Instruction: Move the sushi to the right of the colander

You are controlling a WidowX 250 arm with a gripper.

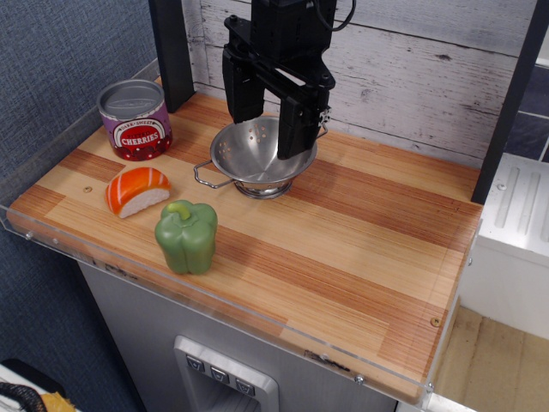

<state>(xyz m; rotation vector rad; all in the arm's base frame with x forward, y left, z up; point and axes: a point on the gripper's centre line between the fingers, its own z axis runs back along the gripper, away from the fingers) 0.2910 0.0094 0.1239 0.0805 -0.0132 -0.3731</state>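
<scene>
1. The gripper (267,129) hung over the back of the table with its two black fingers spread apart and nothing between them.
2. Its right-hand finger tip reached down in front of the colander's rim; whether it touched the metal could not be determined.
3. The colander (257,159) stood upright on its ring base directly below the gripper, bowl empty, one wire handle pointing toward the left front.
4. The sushi (137,190) lay on the wooden table top (369,249) to the left of the colander and slightly nearer the front edge, apart from it and untouched by the gripper.
5. A green toy pepper (186,237) stood upright just in front of and right of the sushi, near the front edge.
6. A cherries can (135,119) stood upright at the back left, behind the sushi.
</scene>
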